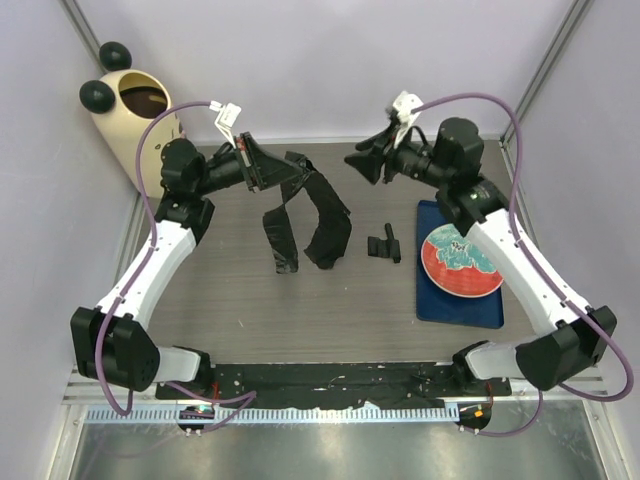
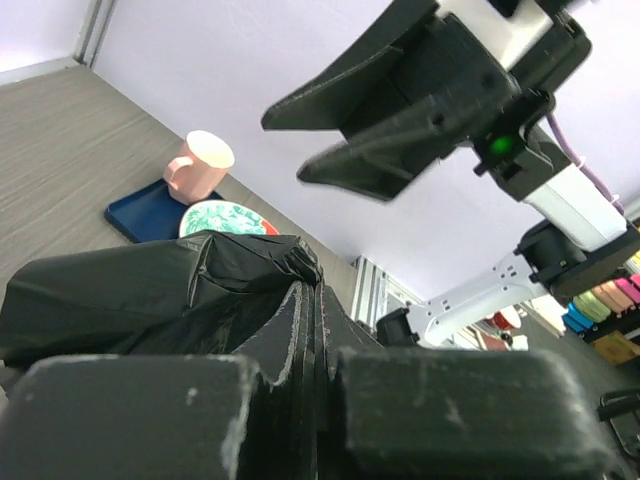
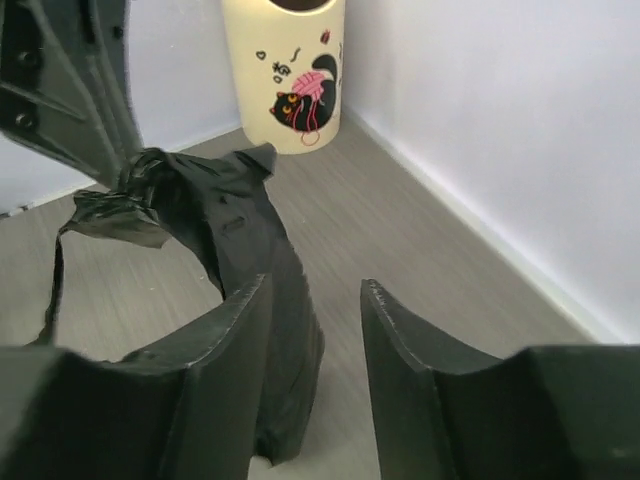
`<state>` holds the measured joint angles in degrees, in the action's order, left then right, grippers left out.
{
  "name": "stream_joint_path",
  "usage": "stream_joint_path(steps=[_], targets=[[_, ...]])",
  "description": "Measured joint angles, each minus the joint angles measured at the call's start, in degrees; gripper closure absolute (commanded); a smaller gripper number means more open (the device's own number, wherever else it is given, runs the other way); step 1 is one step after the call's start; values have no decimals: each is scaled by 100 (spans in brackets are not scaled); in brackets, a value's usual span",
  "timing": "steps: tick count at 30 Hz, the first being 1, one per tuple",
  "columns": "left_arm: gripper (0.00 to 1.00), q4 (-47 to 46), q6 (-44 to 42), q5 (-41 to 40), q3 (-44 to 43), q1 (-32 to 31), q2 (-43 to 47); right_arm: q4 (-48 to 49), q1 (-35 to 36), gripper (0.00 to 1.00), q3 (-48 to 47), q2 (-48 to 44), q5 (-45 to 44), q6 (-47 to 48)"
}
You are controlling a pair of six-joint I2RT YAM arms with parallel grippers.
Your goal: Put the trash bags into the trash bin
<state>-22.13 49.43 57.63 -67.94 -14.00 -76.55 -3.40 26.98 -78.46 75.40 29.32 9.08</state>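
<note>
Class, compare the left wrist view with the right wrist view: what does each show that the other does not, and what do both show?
Only the left wrist view: a pink cup and a patterned plate on a blue tray.
Only the right wrist view: the trash bin standing by the wall, with its cat drawing.
Both: the black trash bag, pinched in the shut left tool, and the right tool with its jaws apart, gripping nothing.
</note>
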Motion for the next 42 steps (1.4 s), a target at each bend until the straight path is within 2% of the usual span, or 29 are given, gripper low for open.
stream_joint_path(steps=[3, 5, 9, 15, 18, 21, 22, 24, 26, 35, 42], targets=[[100, -160, 103, -111, 72, 0, -22, -334, -459, 65, -293, 203, 507, -844], [100, -234, 146, -136, 120, 0, -28, -251, -588, 67, -339, 382, 1038, -1735], [100, -341, 184, -144, 157, -17, -42, 479, -402, 67, -216, 691, 1714, -3303], [100, -444, 205, -109, 177, -111, -42, 1303, -37, 64, -286, 1097, 2151, -4478], [100, -461, 205, -103, 199, -142, -42, 1550, 66, 64, -319, 1224, 2277, -4739], [100, -474, 203, -90, 212, -170, -42, 1742, 105, 68, -341, 1322, 2376, -4903], [100, -492, 203, -81, 216, -177, -42, 1818, 111, 73, -343, 1357, 2409, -4951], [100, -546, 203, -59, 225, -197, -42, 1958, 116, 91, -352, 1419, 2479, -5053], [100, -625, 267, -55, 260, -197, -42, 2116, 109, 99, -352, 1464, 2575, -5145], [100, -1412, 988, 105, 463, 59, -74, 2640, -111, 99, -313, 1456, 2887, -5386], [98, -1899, 1464, 289, 433, 79, -258, 2544, -149, 99, -127, 1268, 2929, -5047]])
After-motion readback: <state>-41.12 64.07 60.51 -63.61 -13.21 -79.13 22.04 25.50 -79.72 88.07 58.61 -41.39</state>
